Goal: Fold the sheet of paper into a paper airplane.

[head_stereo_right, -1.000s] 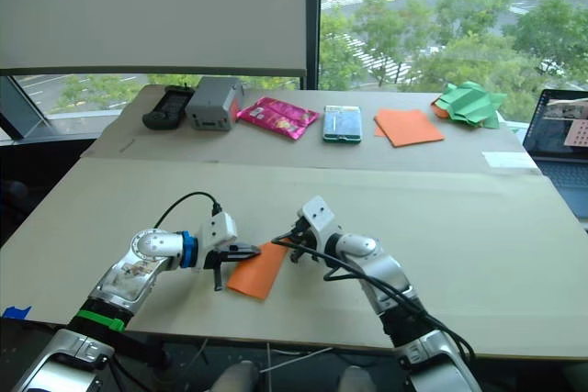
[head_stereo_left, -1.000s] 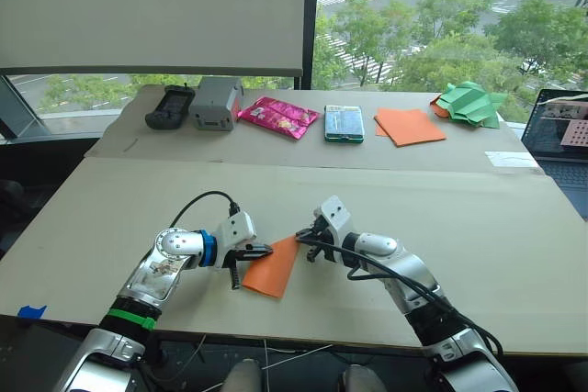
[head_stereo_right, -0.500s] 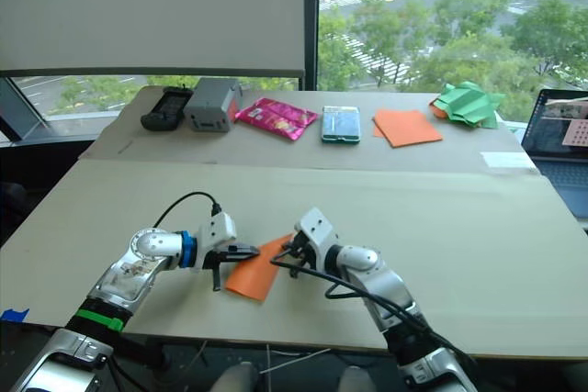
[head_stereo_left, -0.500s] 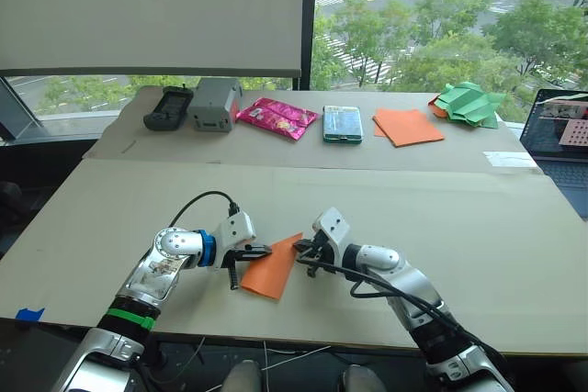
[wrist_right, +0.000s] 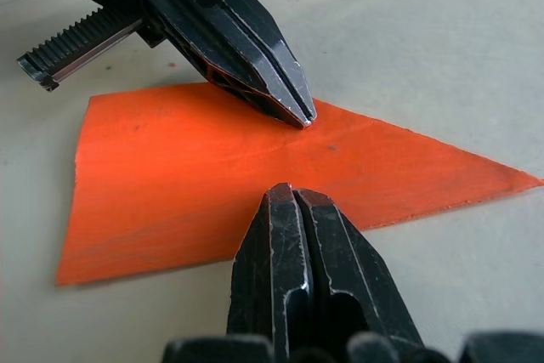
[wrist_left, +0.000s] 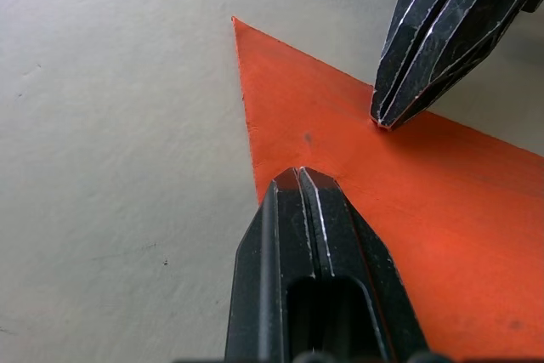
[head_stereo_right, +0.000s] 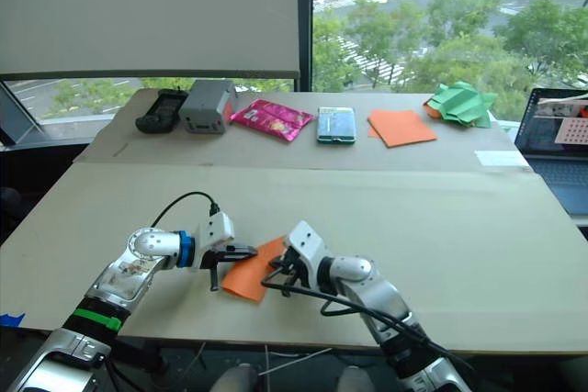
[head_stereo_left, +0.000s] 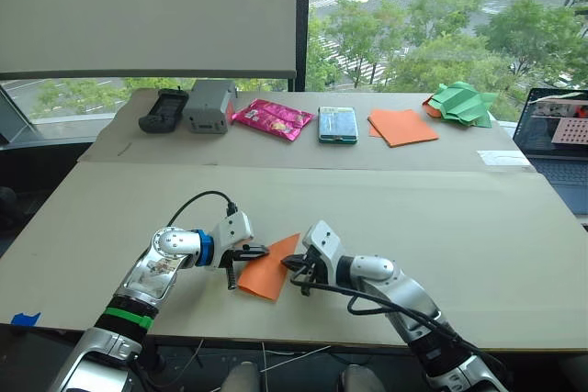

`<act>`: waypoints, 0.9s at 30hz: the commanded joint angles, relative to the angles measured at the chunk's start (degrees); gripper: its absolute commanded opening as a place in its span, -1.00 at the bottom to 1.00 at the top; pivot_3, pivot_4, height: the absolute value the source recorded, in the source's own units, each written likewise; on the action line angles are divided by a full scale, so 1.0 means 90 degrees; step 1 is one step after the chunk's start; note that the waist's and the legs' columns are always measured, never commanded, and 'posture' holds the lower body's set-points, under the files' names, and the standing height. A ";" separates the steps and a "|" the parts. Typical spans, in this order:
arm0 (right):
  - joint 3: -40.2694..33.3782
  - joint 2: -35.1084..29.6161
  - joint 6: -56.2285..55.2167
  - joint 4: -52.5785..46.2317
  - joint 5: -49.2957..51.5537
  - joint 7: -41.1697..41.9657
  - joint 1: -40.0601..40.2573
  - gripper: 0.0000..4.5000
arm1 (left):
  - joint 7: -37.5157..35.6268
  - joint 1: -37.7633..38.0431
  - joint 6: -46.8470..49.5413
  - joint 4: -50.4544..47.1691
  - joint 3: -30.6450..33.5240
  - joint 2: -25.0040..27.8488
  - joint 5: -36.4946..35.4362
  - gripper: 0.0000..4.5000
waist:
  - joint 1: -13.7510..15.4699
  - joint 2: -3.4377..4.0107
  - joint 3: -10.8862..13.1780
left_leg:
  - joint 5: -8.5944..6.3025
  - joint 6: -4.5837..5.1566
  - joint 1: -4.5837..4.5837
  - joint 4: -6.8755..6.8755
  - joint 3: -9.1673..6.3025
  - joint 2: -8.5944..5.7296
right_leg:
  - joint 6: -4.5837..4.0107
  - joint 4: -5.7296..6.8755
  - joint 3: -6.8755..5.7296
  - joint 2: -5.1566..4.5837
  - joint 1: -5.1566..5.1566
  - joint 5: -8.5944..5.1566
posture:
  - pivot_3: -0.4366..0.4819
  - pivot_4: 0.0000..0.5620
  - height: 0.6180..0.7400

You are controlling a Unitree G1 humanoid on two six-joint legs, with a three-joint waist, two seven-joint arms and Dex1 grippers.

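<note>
The orange sheet of paper (head_stereo_left: 266, 273) lies flat near the table's front edge, folded into a long wedge with one pointed end and a crease along its middle (wrist_right: 170, 176). My left gripper (head_stereo_left: 260, 251) is shut, and its tip presses down on the paper's left side (wrist_left: 299, 174). My right gripper (head_stereo_left: 292, 268) is also shut, with its tip resting on the paper's right edge (wrist_right: 289, 191). The two tips face each other across the paper, a short gap apart.
Along the back strip of the table stand a black device (head_stereo_left: 158, 110), a grey box (head_stereo_left: 208, 106), a pink packet (head_stereo_left: 271, 118), a teal box (head_stereo_left: 337, 124), a stack of orange sheets (head_stereo_left: 402, 127) and crumpled green paper (head_stereo_left: 462, 103). A laptop (head_stereo_left: 551, 135) sits at the right.
My right gripper has slid from the paper's far tip toward the table's front along its right edge. The left gripper holds its place. The camera has shifted slightly.
</note>
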 commanded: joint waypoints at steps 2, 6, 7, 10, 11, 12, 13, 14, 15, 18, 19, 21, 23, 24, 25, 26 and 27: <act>0.0707 -0.0215 0.0641 0.0233 -0.0140 0.0356 0.0443 -1.00 | 0.0019 0.0173 0.0243 0.0217 -0.0211 0.0106 0.0322 -0.99 | -0.0002 0.0001 -0.0002 | 0.0000 0.0000 0.0000 0.0000 0.0000 0.0000 | -0.0001 0.0000 0.0000 0.0000 0.0000 -0.0001 | -0.05 -0.47 0.38; 0.0958 -0.0340 0.0902 0.0112 -0.0086 0.0625 0.0523 -1.00 | 0.0012 0.0225 0.0280 0.0151 -0.0210 0.0139 0.0315 -0.99 | -0.0009 0.0002 -0.0020 | -0.0001 -0.0001 0.0003 -0.0002 0.0000 0.0001 | -0.0003 0.0000 0.0001 0.0000 0.0000 -0.0003 | -0.05 -0.47 0.38; 0.1003 -0.0359 0.0940 0.0081 -0.0089 0.0663 0.0534 -1.00 | 0.0010 0.0241 0.0296 0.0126 -0.0207 0.0148 0.0309 -0.99 | -0.0009 0.0003 -0.0029 | -0.0001 -0.0001 0.0003 -0.0002 0.0000 0.0001 | -0.0004 0.0000 0.0001 -0.0001 -0.0001 -0.0003 | -0.05 -0.47 0.38; 0.1122 -0.0406 0.1033 -0.0056 -0.0111 0.0725 0.0575 -1.00 | 0.0005 0.0309 0.0353 0.0029 -0.0193 0.0188 0.0294 -0.99 | -0.0018 0.0007 -0.0047 | -0.0002 -0.0003 0.0006 -0.0003 0.0000 0.0001 | -0.0007 0.0000 0.0001 -0.0001 -0.0001 -0.0006 | -0.05 -0.47 0.38; 0.1170 -0.0425 0.1056 -0.0113 -0.0127 0.0729 0.0592 -1.00 | 0.0003 0.0341 0.0380 -0.0018 -0.0187 0.0204 0.0285 -0.99 | -0.0024 0.0005 -0.0049 | -0.0002 -0.0003 0.0008 -0.0004 0.0000 0.0001 | -0.0008 0.0000 0.0001 -0.0001 -0.0001 -0.0007 | -0.05 -0.47 0.38; 0.1267 -0.0459 0.1070 -0.0176 -0.0168 0.0744 0.0615 -1.00 | 0.0002 0.0392 0.0408 -0.0075 -0.0185 0.0230 0.0278 -0.99 | -0.0026 0.0006 -0.0050 | -0.0003 -0.0004 0.0008 -0.0005 -0.0001 0.0001 | -0.0009 0.0000 0.0001 -0.0001 -0.0002 -0.0007 | -0.05 -0.47 0.38; 0.1350 -0.0484 0.1077 -0.0228 -0.0199 0.0756 0.0631 -1.00 | 0.0001 0.0432 0.0430 -0.0114 -0.0184 0.0251 0.0276 -0.99 | -0.0033 0.0009 -0.0052 | -0.0004 -0.0005 0.0008 -0.0005 -0.0001 0.0002 | -0.0009 0.0000 0.0001 -0.0001 -0.0003 -0.0007 | -0.05 -0.47 0.38; 0.1414 -0.0499 0.1097 -0.0290 -0.0196 0.0760 0.0656 -1.00 | 0.0002 0.0474 0.0455 -0.0165 -0.0179 0.0271 0.0270 -0.99 | -0.0034 0.0008 -0.0055 | -0.0005 -0.0007 0.0010 -0.0006 0.0000 0.0002 | -0.0010 -0.0001 0.0002 -0.0001 -0.0003 -0.0009 | -0.05 -0.47 0.38; 0.1503 -0.0518 0.1103 -0.0347 -0.0202 0.0775 0.0665 -1.00 | 0.0002 0.0503 0.0482 -0.0199 -0.0175 0.0287 0.0265 -0.99 | -0.0033 0.0009 -0.0058 | -0.0005 -0.0008 0.0012 -0.0007 -0.0001 0.0002 | -0.0012 -0.0001 0.0002 -0.0001 -0.0002 -0.0012 | -0.05 -0.47 0.38; 0.1705 -0.0591 0.1104 -0.0495 -0.0239 0.0804 0.0687 -1.00 | 0.0005 0.0574 0.0540 -0.0288 -0.0162 0.0324 0.0259 -0.99 | -0.0038 0.0007 -0.0069 | -0.0007 -0.0009 0.0018 -0.0011 0.0000 0.0002 | -0.0015 -0.0001 0.0002 -0.0001 -0.0002 -0.0020 | -0.05 -0.47 0.38; 0.1738 -0.0616 0.1101 -0.0524 -0.0242 0.0804 0.0688 -1.00 | 0.0009 0.0586 0.0556 -0.0311 -0.0164 0.0330 0.0257 -0.99 | -0.0038 0.0007 -0.0069 | -0.0008 -0.0010 0.0024 -0.0013 0.0000 0.0002 | -0.0016 -0.0001 0.0003 -0.0001 -0.0002 -0.0023 | -0.05 -0.47 0.38; 0.1846 -0.0674 0.1065 -0.0543 -0.0320 0.0785 0.0647 -1.00 | 0.0013 0.0607 0.0572 -0.0335 -0.0168 0.0342 0.0258 -0.99 | -0.0038 0.0006 -0.0069 | -0.0015 -0.0014 0.0030 -0.0013 -0.0001 0.0003 | -0.0018 -0.0001 0.0003 -0.0001 -0.0001 -0.0027 | -0.05 -0.47 0.38; 0.1866 -0.0698 0.1028 -0.0536 -0.0356 0.0728 0.0618 -1.00 | 0.0027 0.0606 0.0589 -0.0346 -0.0170 0.0335 0.0261 -0.99 | -0.0035 0.0005 -0.0071 | -0.0019 -0.0014 0.0033 -0.0015 -0.0001 0.0003 | -0.0021 -0.0001 0.0003 -0.0001 -0.0001 -0.0034 | -0.05 -0.47 0.38; 0.1852 -0.0702 0.1012 -0.0531 -0.0348 0.0710 0.0614 -1.00 | 0.0036 0.0601 0.0597 -0.0348 -0.0173 0.0325 0.0264 -0.99 | -0.0034 0.0002 -0.0073 | -0.0021 -0.0013 0.0034 -0.0016 0.0000 0.0003 | -0.0022 -0.0001 0.0003 -0.0001 -0.0001 -0.0036 | -0.05 -0.47 0.38; 0.1756 -0.0703 0.0997 -0.0559 -0.0322 0.0671 0.0605 -1.00 | 0.0059 0.0582 0.0601 -0.0338 -0.0163 0.0310 0.0266 -0.99 | -0.0033 -0.0001 -0.0075 | -0.0022 -0.0012 0.0035 -0.0016 0.0000 0.0003 | -0.0023 -0.0001 0.0003 -0.0001 -0.0001 -0.0038 | -0.05 -0.47 0.38; 0.1688 -0.0704 0.0989 -0.0580 -0.0304 0.0645 0.0598 -1.00 | 0.0075 0.0569 0.0605 -0.0332 -0.0155 0.0301 0.0267 -0.99 | -0.0031 -0.0002 -0.0075 | -0.0023 -0.0012 0.0035 -0.0016 0.0000 0.0003 | -0.0023 0.0000 0.0003 -0.0001 0.0000 -0.0038 | -0.05 -0.47 0.38; 0.1641 -0.0714 0.0978 -0.0592 -0.0293 0.0634 0.0595 -1.00 | 0.0090 0.0557 0.0615 -0.0330 -0.0155 0.0288 0.0271 -0.99 | -0.0030 -0.0002 -0.0075 | -0.0023 -0.0012 0.0035 -0.0016 0.0000 0.0003 | -0.0023 0.0000 0.0003 -0.0001 0.0000 -0.0039 | -0.05 -0.47 0.38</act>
